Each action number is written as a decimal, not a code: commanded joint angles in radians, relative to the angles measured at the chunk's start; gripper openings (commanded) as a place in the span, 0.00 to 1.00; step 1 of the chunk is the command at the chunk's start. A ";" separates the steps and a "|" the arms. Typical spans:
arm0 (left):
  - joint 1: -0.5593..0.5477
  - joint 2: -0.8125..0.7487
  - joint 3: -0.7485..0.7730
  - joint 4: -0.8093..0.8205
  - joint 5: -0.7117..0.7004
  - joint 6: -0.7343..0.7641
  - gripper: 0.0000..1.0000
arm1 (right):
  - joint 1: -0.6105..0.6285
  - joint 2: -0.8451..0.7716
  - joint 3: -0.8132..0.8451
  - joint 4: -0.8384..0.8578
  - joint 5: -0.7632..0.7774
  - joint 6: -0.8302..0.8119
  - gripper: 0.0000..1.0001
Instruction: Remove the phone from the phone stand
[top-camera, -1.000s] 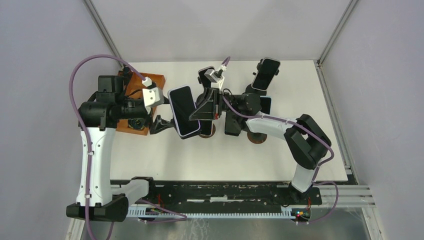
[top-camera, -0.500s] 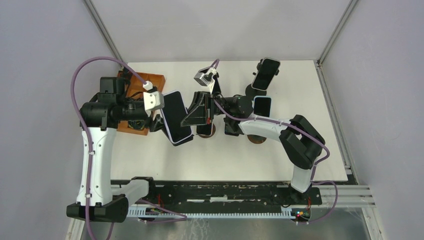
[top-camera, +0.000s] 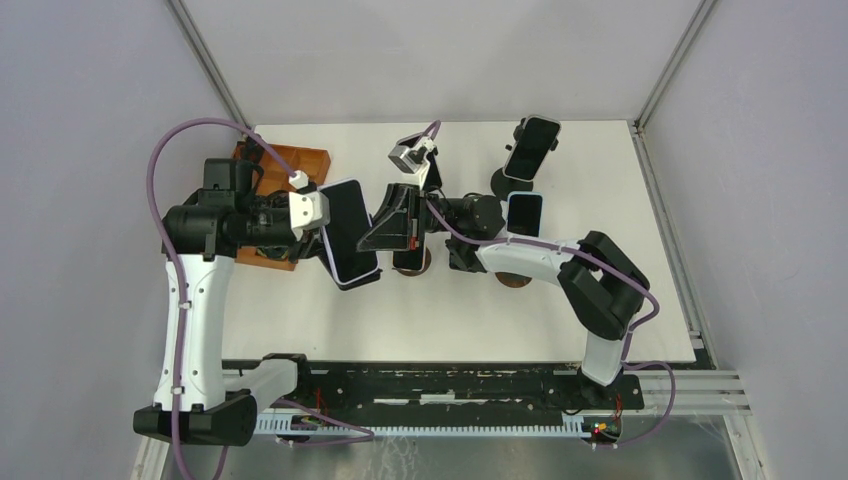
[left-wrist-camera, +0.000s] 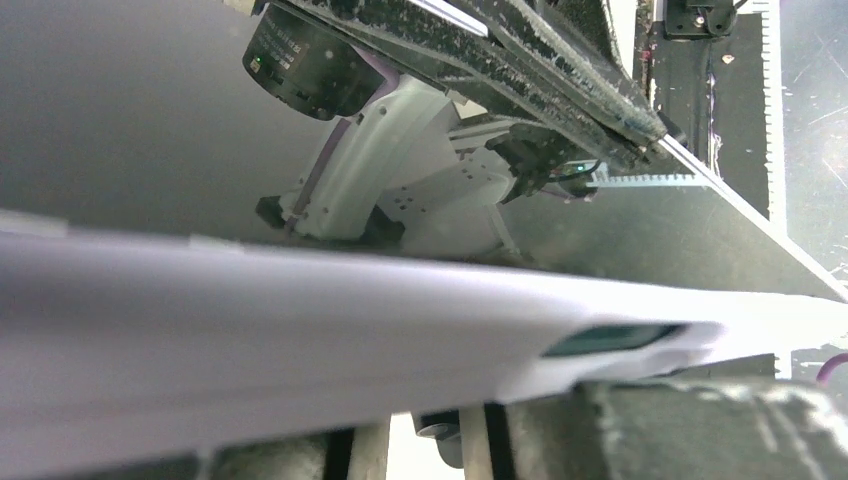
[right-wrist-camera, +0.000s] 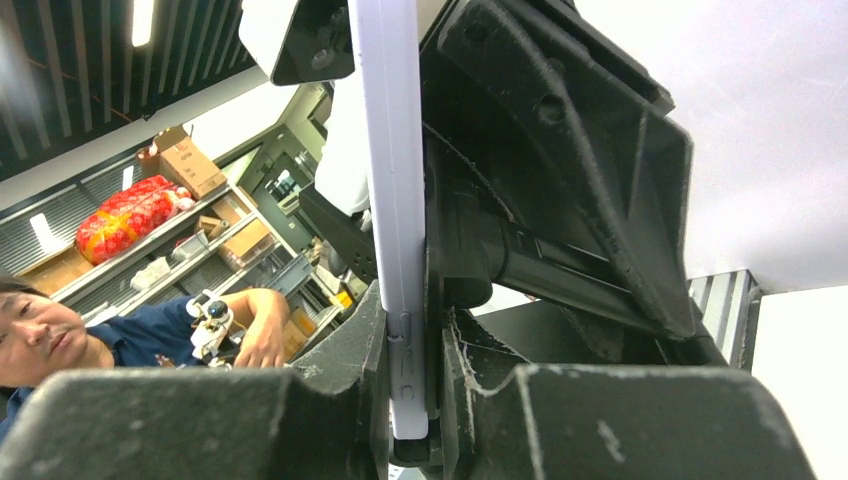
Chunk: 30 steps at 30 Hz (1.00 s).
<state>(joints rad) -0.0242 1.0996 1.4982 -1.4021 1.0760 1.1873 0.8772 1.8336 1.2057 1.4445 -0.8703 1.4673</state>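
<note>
- Top external view: above the white table, the phone is held up between the two arms, left of centre. Its dark screen faces up, and its long axis runs far to near with the near end leaning slightly right.
- Held up with the phone is the phone stand, its black cradle behind and under the phone. From the right wrist, we see the phone edge-on with its back close against the stand's black cradle, so we judge it not yet free.
- On the phone's left long edge is the left gripper, its jaws still closing, the pale case not between them. This arm is the nearer one, and we judge the coming move to be a pull leftward, away from the cradle.
- By the stand, just right of the phone, is the right gripper. Its jaws leave only a narrow slot with the phone's edge and a stand part in it, and we cannot tell which they grip.
- A second phone and a third phone sit farther right, well apart from the jaws. An orange tray lies behind the left arm.
- We can read no brand, label or writing on the phone or stand.
</note>
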 joint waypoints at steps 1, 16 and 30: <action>0.000 -0.014 -0.002 -0.014 0.038 0.066 0.26 | 0.014 -0.067 0.000 0.511 0.087 -0.022 0.00; 0.000 -0.014 0.018 -0.018 -0.015 0.137 0.02 | -0.004 -0.122 -0.073 0.232 0.129 -0.185 0.46; 0.000 -0.003 0.014 -0.062 -0.004 0.149 0.02 | -0.050 -0.184 0.002 -0.329 0.219 -0.495 0.70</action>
<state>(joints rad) -0.0154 1.1084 1.4990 -1.4101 1.0389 1.2816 0.8520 1.6974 1.1015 1.2789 -0.7761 1.1316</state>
